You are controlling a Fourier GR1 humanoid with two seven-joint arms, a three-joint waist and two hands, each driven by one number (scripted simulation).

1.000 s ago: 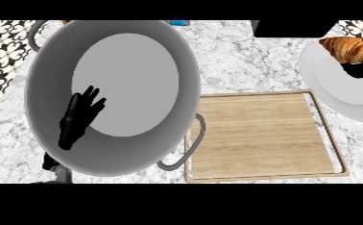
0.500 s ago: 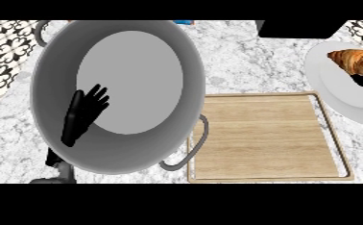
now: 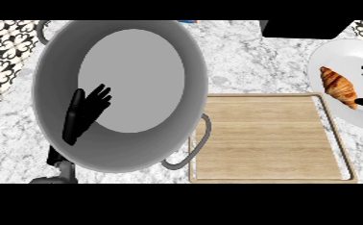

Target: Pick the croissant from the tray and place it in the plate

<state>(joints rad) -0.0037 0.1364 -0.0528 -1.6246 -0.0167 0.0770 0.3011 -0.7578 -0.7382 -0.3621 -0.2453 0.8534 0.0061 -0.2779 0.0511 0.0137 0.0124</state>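
Note:
A golden-brown croissant (image 3: 339,86) lies on the white plate (image 3: 327,59) at the right edge of the head view. The wooden tray (image 3: 266,137) in front of the plate holds nothing. My left hand (image 3: 83,112) is open, fingers straight and pointing up, and shows in front of the big grey pot at the left. A small dark tip shows at the right edge below the croissant; the right hand itself is out of view.
A large grey pot (image 3: 120,92) with side handles fills the left half, its near handle (image 3: 197,142) touching the tray's left edge. The counter (image 3: 255,60) is white marble. A dark object (image 3: 305,28) sits at the far right; patterned tiles (image 3: 14,41) lie far left.
The croissant has come down onto the plate. The croissant now lies wholly in view on the plate. My left hand stays open at the pot.

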